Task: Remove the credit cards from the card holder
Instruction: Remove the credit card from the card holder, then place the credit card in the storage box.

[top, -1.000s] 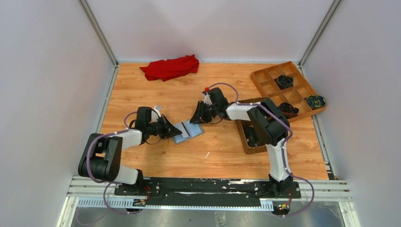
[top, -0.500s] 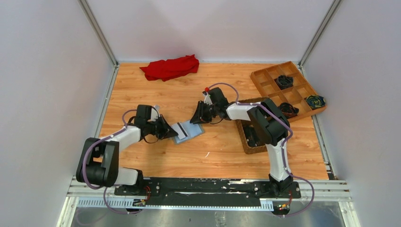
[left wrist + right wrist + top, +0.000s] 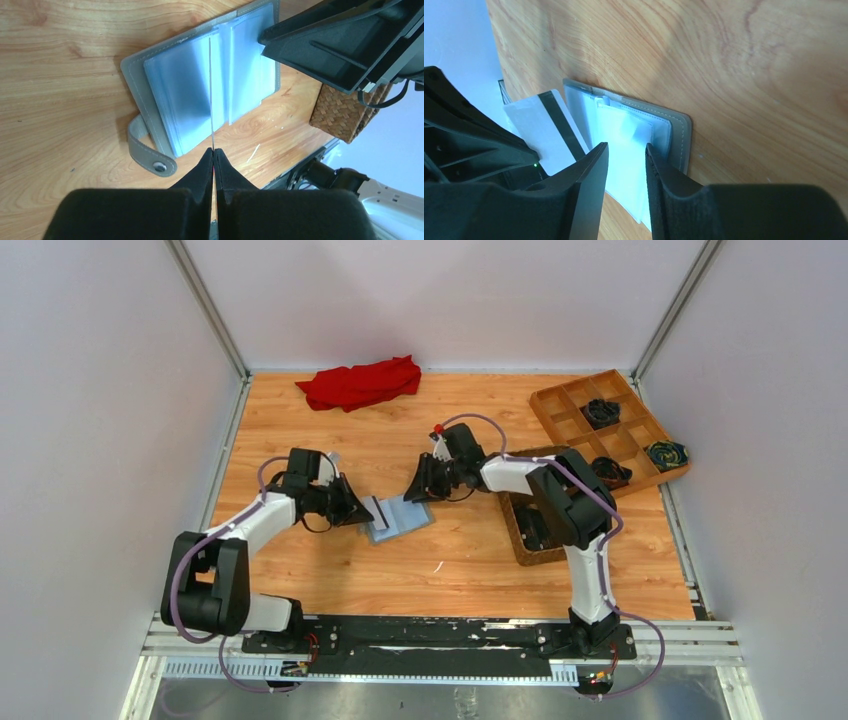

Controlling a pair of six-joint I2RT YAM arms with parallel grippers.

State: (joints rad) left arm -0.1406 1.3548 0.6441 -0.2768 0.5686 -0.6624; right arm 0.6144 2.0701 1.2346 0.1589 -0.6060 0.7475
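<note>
Left claw [image 3: 214,159] was clamped on a credit card [image 3: 210,90], seen edge-on as a thin line over the open card holder [image 3: 170,95] on the bench [image 3: 60,75]. Snap strap [image 3: 145,150] lay beside it. Right claw [image 3: 270,39] overlapped the holder's far corner.

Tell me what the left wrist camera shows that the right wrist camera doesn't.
Only left wrist: the snap strap, a woven basket, and the card edge-on, pinched in the left gripper. Only right wrist: the card's white face with its dark stripe, and the right gripper, fingers parted over the sleeves. Both: the open card holder on the wooden table.
</note>
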